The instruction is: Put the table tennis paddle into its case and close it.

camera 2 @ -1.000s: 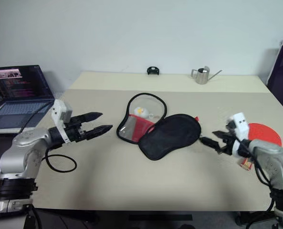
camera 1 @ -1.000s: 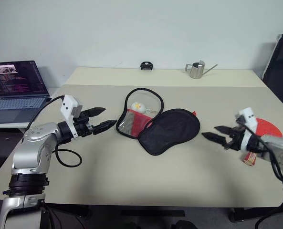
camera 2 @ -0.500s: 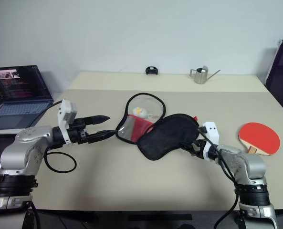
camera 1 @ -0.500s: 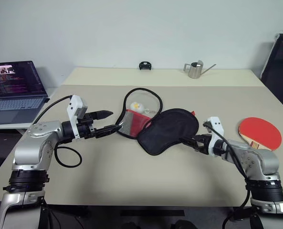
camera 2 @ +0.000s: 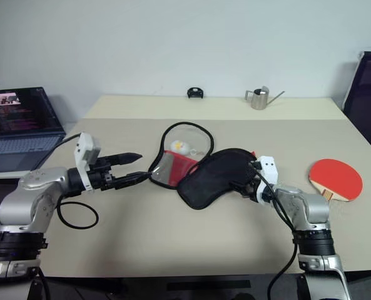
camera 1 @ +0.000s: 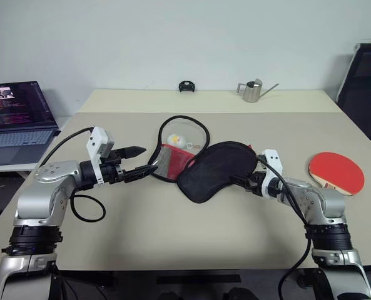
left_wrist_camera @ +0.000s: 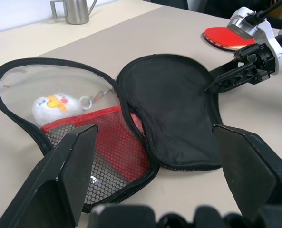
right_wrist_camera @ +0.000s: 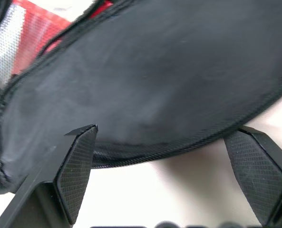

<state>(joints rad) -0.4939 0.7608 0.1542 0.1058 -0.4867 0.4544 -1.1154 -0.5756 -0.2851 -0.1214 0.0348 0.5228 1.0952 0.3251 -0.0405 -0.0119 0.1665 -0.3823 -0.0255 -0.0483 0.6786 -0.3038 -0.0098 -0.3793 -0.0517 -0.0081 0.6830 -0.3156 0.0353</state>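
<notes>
Open case (camera 1: 201,165) with white plush toy (left_wrist_camera: 55,105) inside, paddle-free

No legible text; laptop (camera 1: 13,122) screen lines too small to read.

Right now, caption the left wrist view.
Open black zippered fabric case on table, right gripper at its edge, red paddle beyond.

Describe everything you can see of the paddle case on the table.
The case is a paddle-shaped fabric pouch lying unzipped and spread flat on the table. One half shows black cloth with a zip along its edge; the other has black edging, a clear panel and a red mesh pocket, with a small white plush keychain lying on it. The open right gripper sits at the black half's edge; the open left gripper points at the mesh half.
</notes>
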